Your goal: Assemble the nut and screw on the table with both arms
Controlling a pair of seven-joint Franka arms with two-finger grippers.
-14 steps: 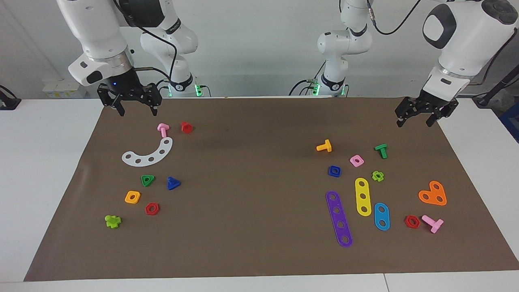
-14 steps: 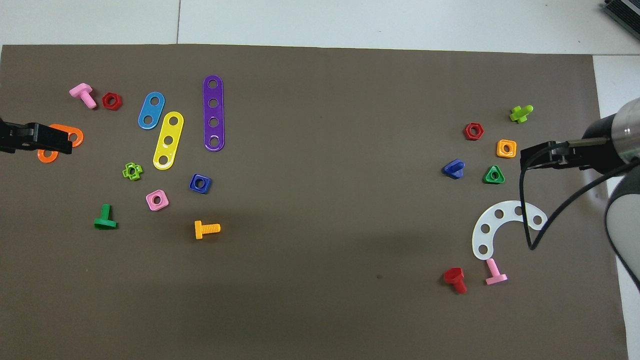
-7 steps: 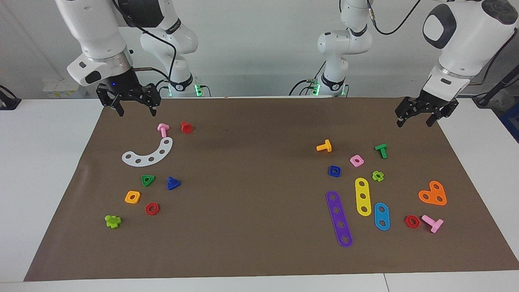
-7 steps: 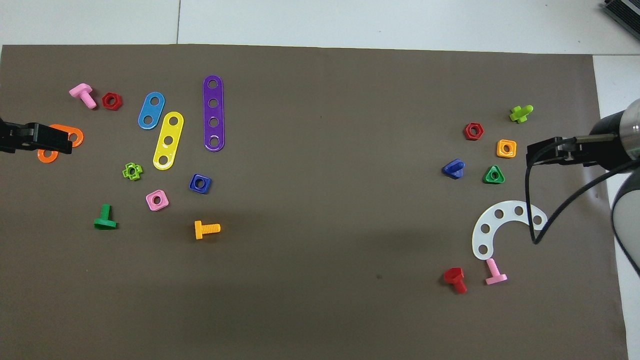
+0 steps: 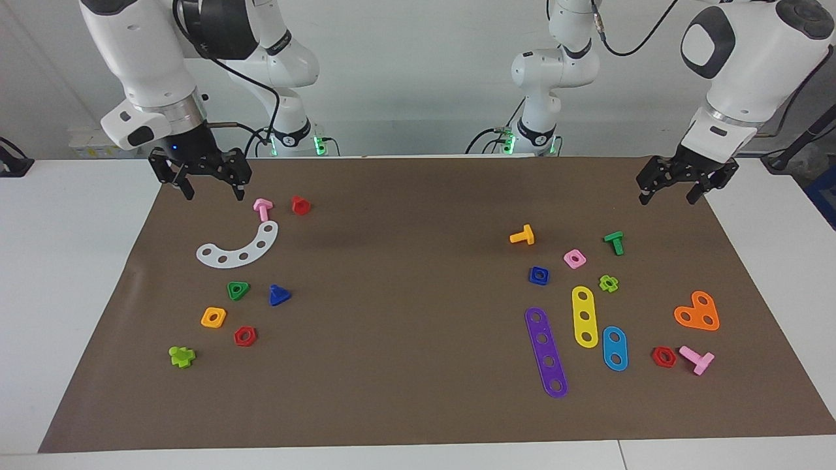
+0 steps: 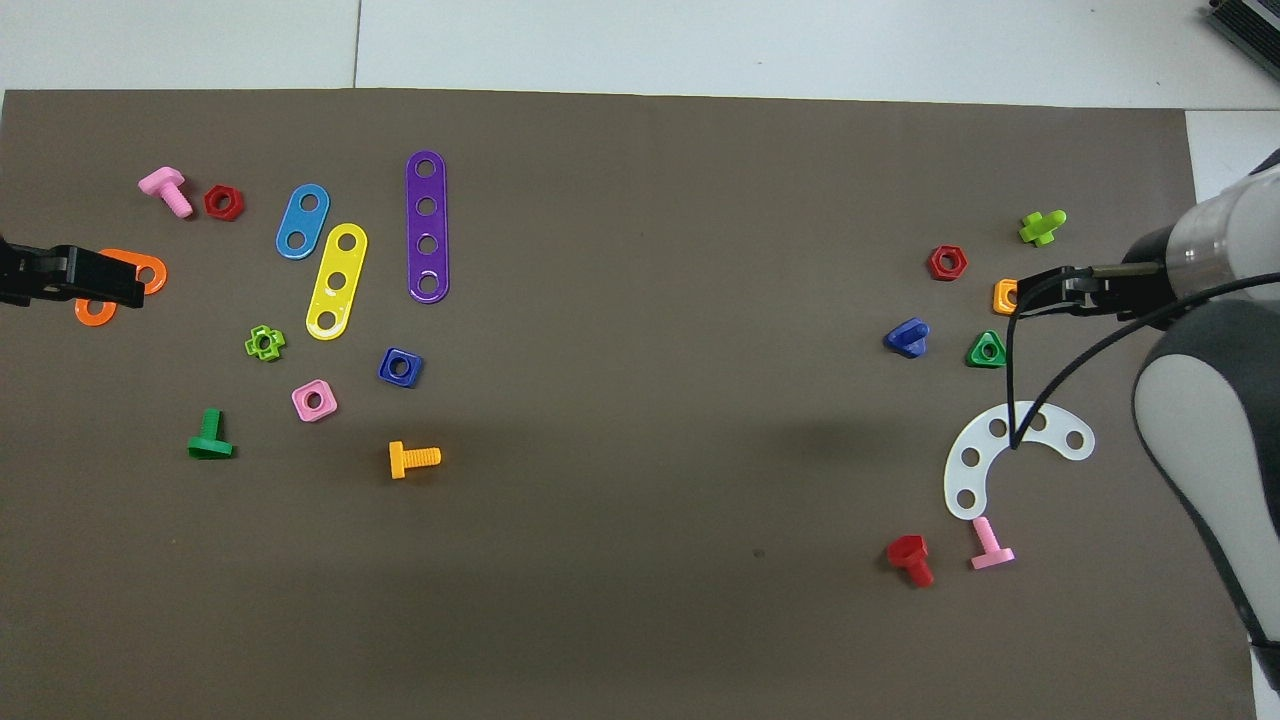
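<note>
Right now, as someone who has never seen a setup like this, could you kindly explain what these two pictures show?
Two white robot arms stand at a table covered by a brown mat. One picture faces them from across the table; the other looks down from above their end. Each arm ends in a black two-finger gripper. The right gripper hangs open above the mat's edge near a pink bolt; the left gripper hangs open at the other end. Neither holds anything. Small plastic toy parts lie scattered on the mat, among them the dark blue square nut and the dark blue screw, lying apart at opposite ends.
</note>
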